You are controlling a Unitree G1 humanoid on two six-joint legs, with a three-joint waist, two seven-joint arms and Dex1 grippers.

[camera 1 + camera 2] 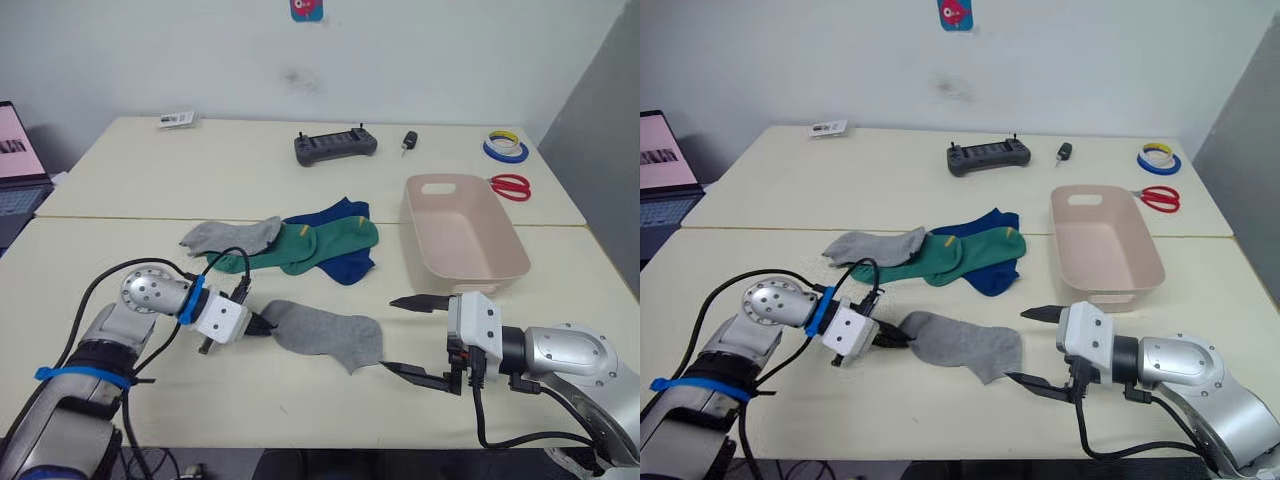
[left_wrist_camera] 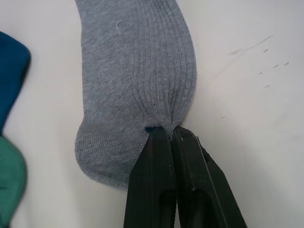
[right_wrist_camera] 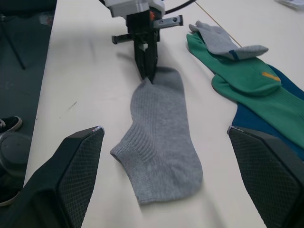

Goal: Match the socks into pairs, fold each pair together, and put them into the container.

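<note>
Left gripper [image 1: 262, 326] jaws pinch grey sock [image 1: 325, 333] (no readable writing); right gripper [image 1: 418, 336] jaws spread.

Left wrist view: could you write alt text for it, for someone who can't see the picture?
Two black fingers of the left gripper pinch the edge of a grey sock lying flat on a pale table. Bits of a blue sock and a green sock show beside it.

Left tool [image 3: 146, 76] pinching grey sock [image 3: 159, 137] end; right tool fingers [image 3: 78, 161] spread wide, flanking it
</note>
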